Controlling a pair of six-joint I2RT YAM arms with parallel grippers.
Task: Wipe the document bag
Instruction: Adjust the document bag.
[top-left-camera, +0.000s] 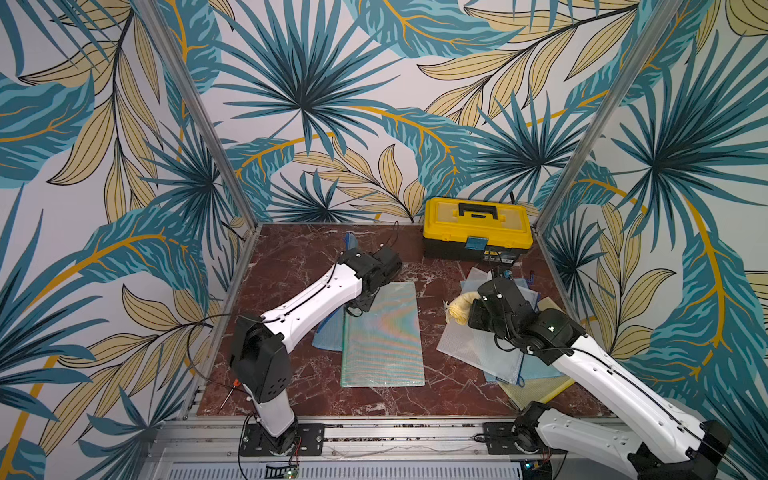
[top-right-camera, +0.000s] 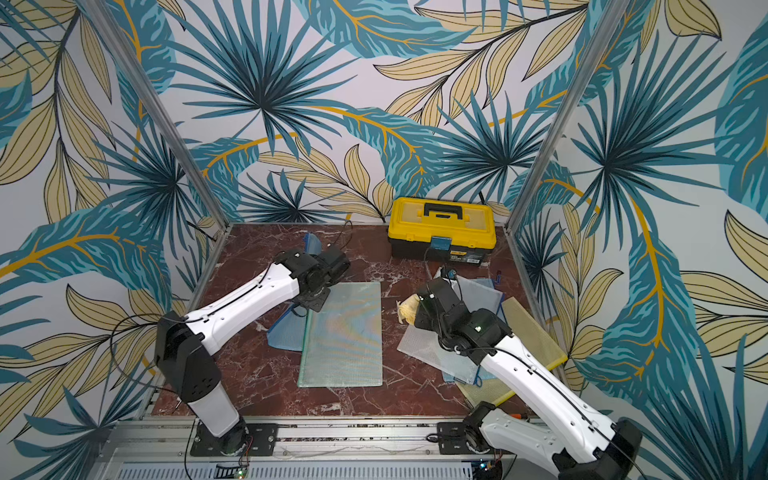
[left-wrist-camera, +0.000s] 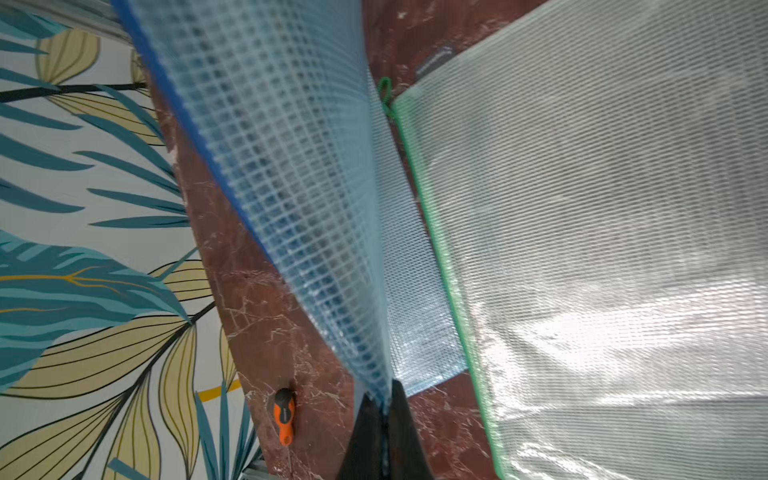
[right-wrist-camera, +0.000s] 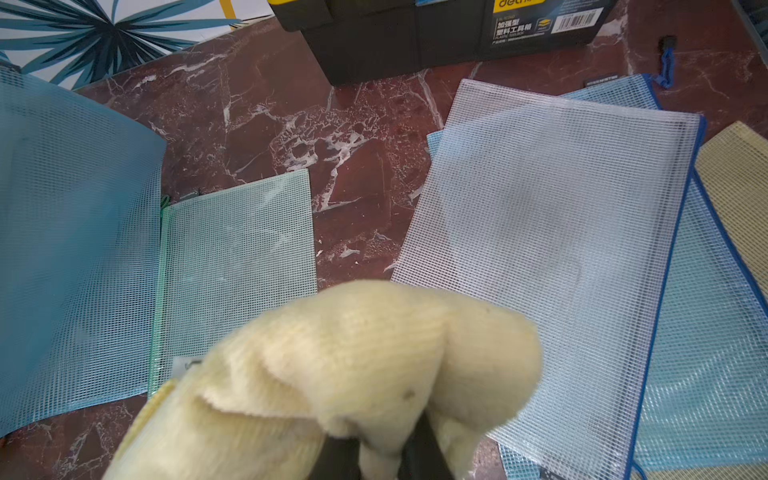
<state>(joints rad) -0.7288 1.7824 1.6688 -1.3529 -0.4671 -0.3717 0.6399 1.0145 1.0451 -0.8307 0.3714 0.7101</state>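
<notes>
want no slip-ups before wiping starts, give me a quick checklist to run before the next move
1. Cloth held in right gripper: ok
2. Blue bag pinched in left gripper: ok
3. Blue bag flat for wiping: not ok, one end lifted, curved
4. Green-edged bag flat on table: ok
5. Blue bag free of green-edged bag: cannot tell, edges meet
6. Toolbox apart from both arms: ok

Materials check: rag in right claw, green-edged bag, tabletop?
Rag: soft cream fabric, likely terry; ribbed nap shows.
Green-edged bag: glossy clear plastic over a woven grid, probably reinforced vinyl; glare streaks.
Tabletop: red marble look, white veins; stone or print, unclear.
</notes>
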